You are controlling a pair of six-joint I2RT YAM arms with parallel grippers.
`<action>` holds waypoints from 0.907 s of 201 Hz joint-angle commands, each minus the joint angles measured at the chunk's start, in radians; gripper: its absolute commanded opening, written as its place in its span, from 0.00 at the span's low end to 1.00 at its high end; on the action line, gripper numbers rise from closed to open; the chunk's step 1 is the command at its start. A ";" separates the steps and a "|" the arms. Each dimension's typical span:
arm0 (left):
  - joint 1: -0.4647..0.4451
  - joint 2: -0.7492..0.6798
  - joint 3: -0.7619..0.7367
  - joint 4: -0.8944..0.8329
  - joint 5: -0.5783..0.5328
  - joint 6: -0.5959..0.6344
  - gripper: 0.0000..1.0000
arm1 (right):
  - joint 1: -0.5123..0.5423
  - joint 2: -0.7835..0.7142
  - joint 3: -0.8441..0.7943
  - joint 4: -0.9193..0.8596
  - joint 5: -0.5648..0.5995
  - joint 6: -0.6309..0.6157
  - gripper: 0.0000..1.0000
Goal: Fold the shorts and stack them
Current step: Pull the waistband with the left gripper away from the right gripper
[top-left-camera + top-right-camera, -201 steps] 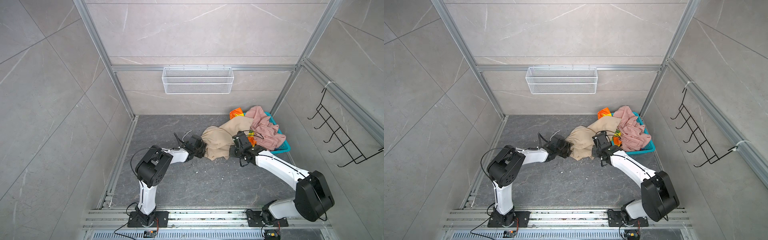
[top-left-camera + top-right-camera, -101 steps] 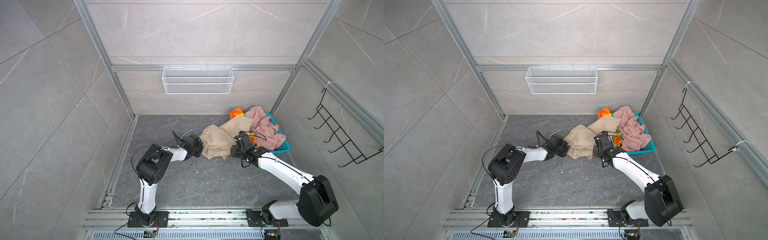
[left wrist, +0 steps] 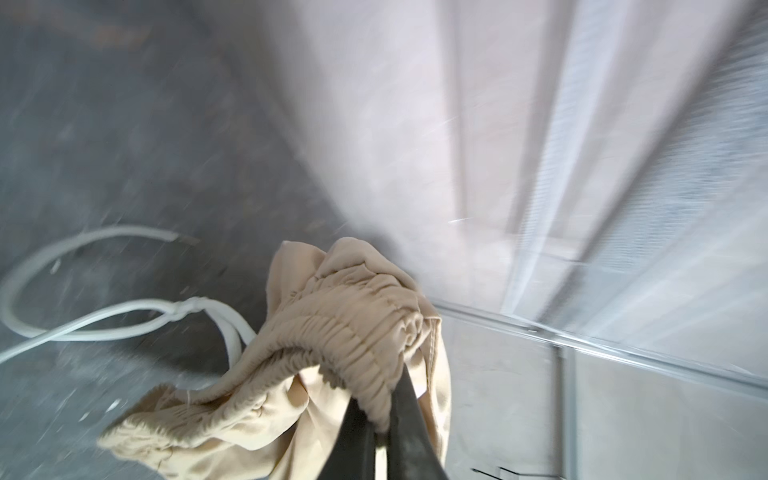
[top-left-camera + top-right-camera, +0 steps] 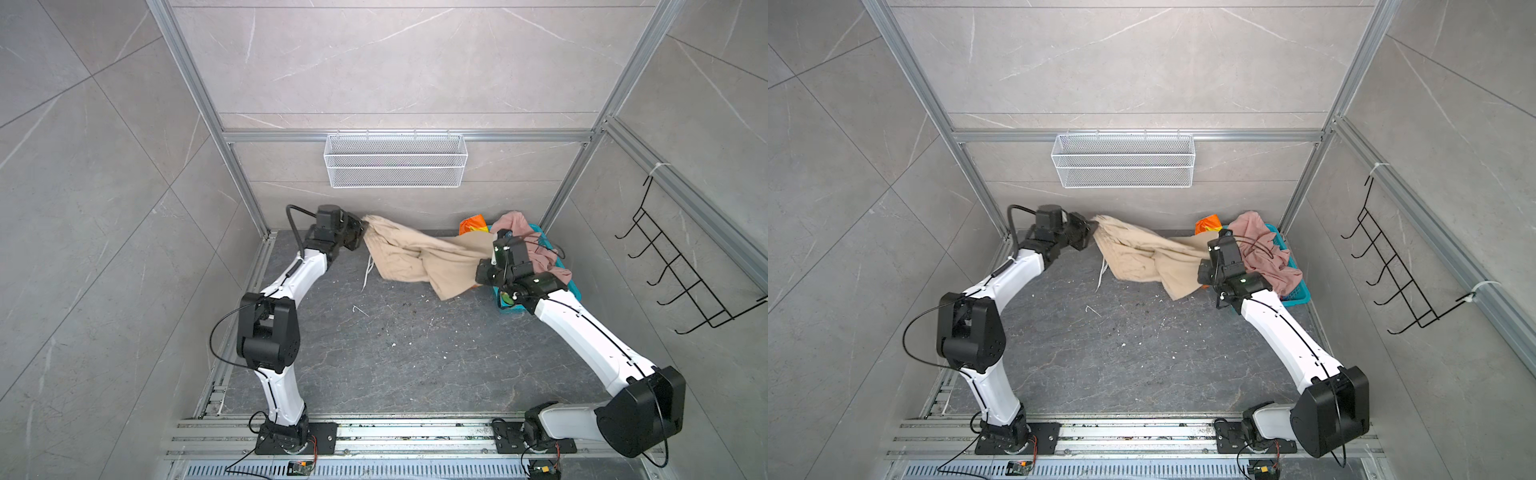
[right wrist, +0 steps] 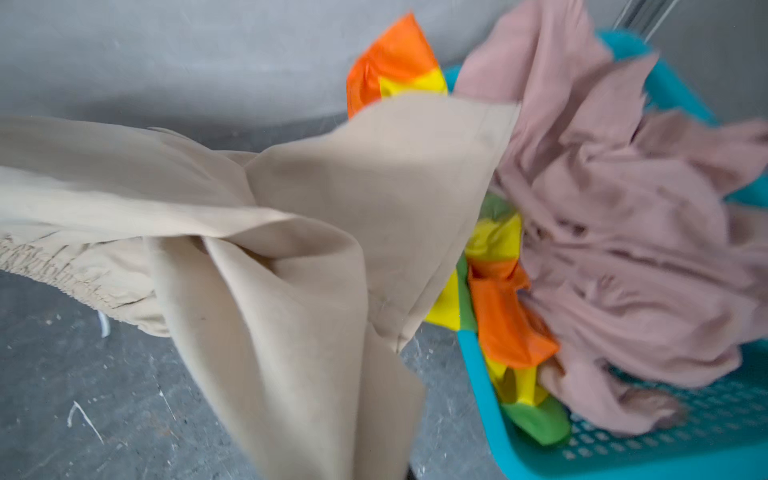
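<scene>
1. Left claw (image 4: 362, 232): I read it as closed on the gathered waistband of the beige shorts (image 4: 415, 259). In the left wrist view the elastic is pinched between the two dark fingers (image 3: 409, 419).
2. Right claw (image 4: 1204, 272): closed on the leg end of the same beige shorts. In both top views the cloth runs straight into it. In the right wrist view the cloth drops out of frame and the fingers themselves do not show.
3. Beige shorts, position: lifted and spanning between the two claws, close to the back wall, waistband end to the left. One leg sags in the middle toward the worktop (image 4: 395, 353) — I cannot tell whether its hem touches.
4. A white cord (image 4: 368, 270) hangs from the waistband end down toward the worktop.
5. Rainbow-striped shorts (image 5: 503, 316): lying in the teal basket (image 5: 685, 449) at the back right corner, mostly under other cloth. An orange and yellow part stands up at the basket's far edge.
6. Pink shorts (image 5: 623, 249): heaped on top in the basket, spilling over its rim.
7. The free beige leg hem lies across the basket's edge — overlapping the rainbow-striped cloth in the right wrist view.
</scene>
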 commanded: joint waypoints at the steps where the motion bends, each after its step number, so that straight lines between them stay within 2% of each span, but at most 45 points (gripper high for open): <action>1: 0.059 -0.090 0.043 -0.071 0.107 0.081 0.00 | -0.002 -0.021 0.055 -0.057 0.022 -0.101 0.07; 33: 0.120 -0.178 -0.105 -0.106 0.137 0.131 0.00 | -0.002 -0.017 -0.073 -0.082 0.024 -0.109 0.13; 71: 0.155 -0.252 -0.346 -0.109 0.159 0.178 0.00 | -0.002 -0.040 -0.269 -0.087 0.041 -0.061 0.28; 84: 0.156 -0.257 -0.397 -0.110 0.178 0.191 0.00 | -0.002 -0.053 -0.279 -0.105 0.047 -0.029 0.36; 107: 0.161 -0.266 -0.459 -0.121 0.194 0.204 0.00 | -0.002 -0.038 -0.228 -0.177 0.052 0.053 0.55; 119: 0.161 -0.274 -0.486 -0.098 0.199 0.197 0.00 | -0.002 -0.034 -0.215 -0.182 0.013 0.108 0.67; 135: 0.161 -0.280 -0.501 -0.087 0.206 0.185 0.00 | -0.001 -0.024 -0.233 -0.124 -0.111 0.210 0.80; 150: 0.161 -0.285 -0.504 -0.085 0.207 0.178 0.00 | 0.015 0.010 -0.269 -0.021 -0.227 0.324 0.85; 182: 0.179 -0.299 -0.506 -0.071 0.213 0.160 0.00 | 0.086 0.137 -0.297 0.143 -0.286 0.490 0.88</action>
